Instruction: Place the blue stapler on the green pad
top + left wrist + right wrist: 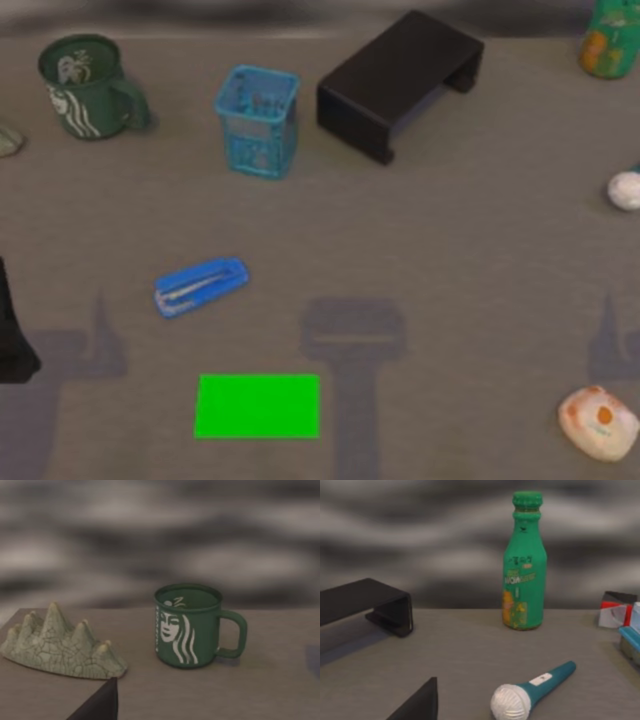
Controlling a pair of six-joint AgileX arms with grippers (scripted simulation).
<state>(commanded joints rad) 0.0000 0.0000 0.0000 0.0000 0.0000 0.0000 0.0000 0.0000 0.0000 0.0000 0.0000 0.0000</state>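
The stapler (200, 286) lay flat on the table (450, 260), left of centre, slanted with its metal strip facing up. The pad (257, 406) sat nearer the front edge, just to the right of the stapler and apart from it, bare and ready to receive it. Nothing held or touched the stapler, so by my reading the task had not begun.

Behind it stood the mug (88, 86), the mesh basket (258, 120) and a black stand (398, 82), all well apart from the stapler. That left open room above it, probably enough for a straight descent.

The left arm (14, 335) showed only as a dark shape at the left edge of the top view. Its wrist view looked over the mug and a crackled, peaked ornament (60, 647), with one dark finger tip (100, 705) at the frame's foot. Whether those fingers were spread or closed I could not tell. It held nothing visible.

The right arm was outside the top view. Its wrist view faced a green bottle (524, 562) and a microphone (530, 690), again with a single dark tip (420, 702) showing; its opening could not be judged either.
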